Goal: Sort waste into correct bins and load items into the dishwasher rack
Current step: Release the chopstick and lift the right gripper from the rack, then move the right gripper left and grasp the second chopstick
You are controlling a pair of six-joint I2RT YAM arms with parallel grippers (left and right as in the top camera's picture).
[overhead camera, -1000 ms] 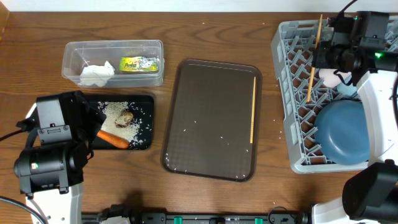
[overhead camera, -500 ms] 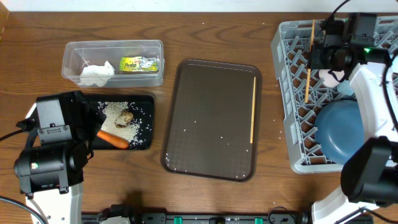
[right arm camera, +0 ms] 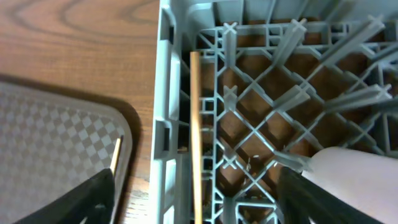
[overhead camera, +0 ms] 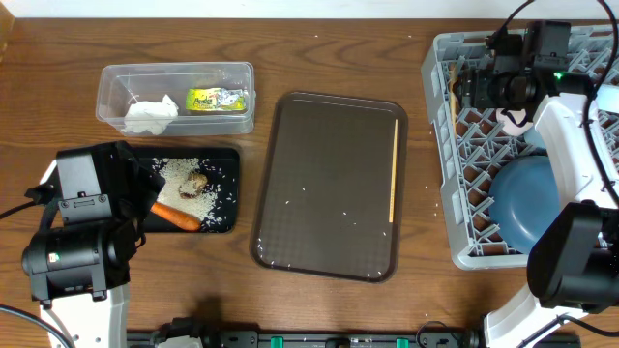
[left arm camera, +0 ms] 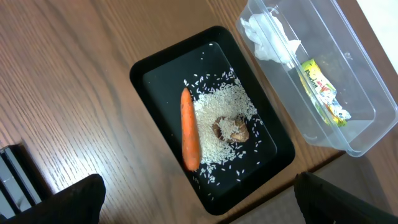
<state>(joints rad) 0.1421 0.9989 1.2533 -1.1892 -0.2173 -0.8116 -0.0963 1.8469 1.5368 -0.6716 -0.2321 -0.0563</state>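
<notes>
1. The dishwasher rack [overhead camera: 437,193] is being seen at the right end of the tabletop [overhead camera: 58,39], with the blue plate [overhead camera: 527,208] sitting in its near half.
2. The brown serving tray [overhead camera: 329,184] is lying mid-table and is carrying one chopstick [overhead camera: 394,169] along its right edge.
3. The right gripper [right arm camera: 199,196] is hanging over the rack's far left corner with its jaws spread wide and nothing clasped. The left gripper [left arm camera: 205,202] is likewise gaping and empty above the black tray [left arm camera: 140,74].
4. A second chopstick [right arm camera: 195,137] is lying inside the rack, along its left wall.
5. Handling is being judged as follows: the tray chopstick is likely light, stiff and smooth, and apt to roll or pivot. It is best pinched across its width near the middle, where it is lying flat.
6. The rack chopstick's resting slot and the whitish cup [right arm camera: 354,180] beside it are being shown most closely by the right wrist view. The carrot [left arm camera: 189,134] and rice are being shown clearly by the left wrist view, while overhead they are being partly covered by the left arm.
</notes>
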